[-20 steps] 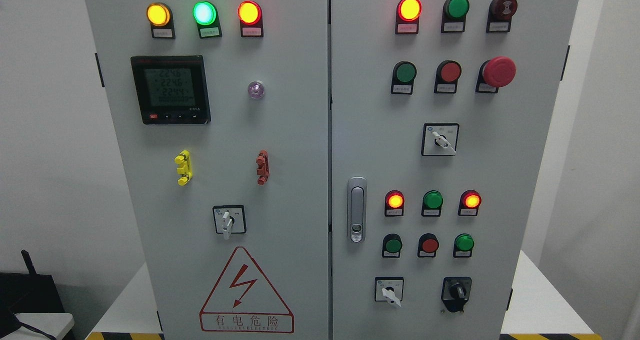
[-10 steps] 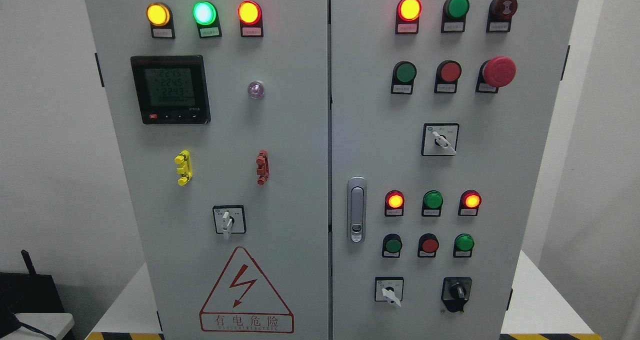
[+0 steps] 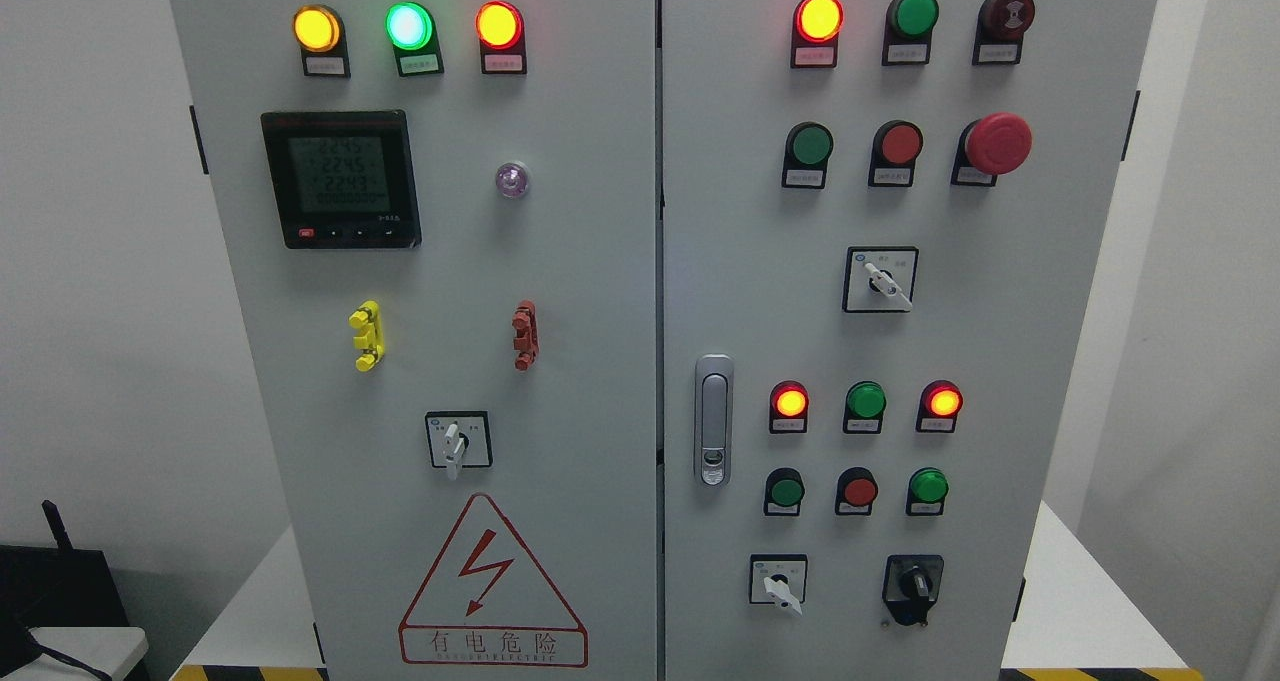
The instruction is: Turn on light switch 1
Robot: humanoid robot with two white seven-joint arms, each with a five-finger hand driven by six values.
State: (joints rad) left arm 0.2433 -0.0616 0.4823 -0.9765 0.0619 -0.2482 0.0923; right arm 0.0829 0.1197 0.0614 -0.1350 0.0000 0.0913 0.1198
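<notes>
- A grey electrical cabinet (image 3: 600,261) with two doors fills the head view; it stands on a white table (image 3: 1080,601); neither robot arm is in the picture, so the state of the fingers cannot be told
- Left door, top row: an amber lamp (image 3: 316,28), a green lamp (image 3: 409,25) and a red lamp (image 3: 498,24), all lit; below them a black digital meter (image 3: 340,179) with a glowing screen, and a small clear lens (image 3: 512,180) to its right
- Lower on the left door: a yellow terminal (image 3: 366,335) and a red terminal (image 3: 524,334), well apart; beneath and between them a rotary selector switch (image 3: 458,441) with its white handle pointing down; under it a red triangular high-voltage warning sign (image 3: 492,583)
- Right door, top: a lit red lamp (image 3: 819,18), then unlit green and red buttons, and a red mushroom emergency stop (image 3: 996,144); below these, a second selector switch (image 3: 880,280) with its handle angled down to the right
- A silver door latch (image 3: 713,419) sits at the right door's left edge; to its right are two lit red lamps, green and red buttons, and two more selector switches along the bottom
- The labels are too small to read, so which control is light switch 1 cannot be told
</notes>
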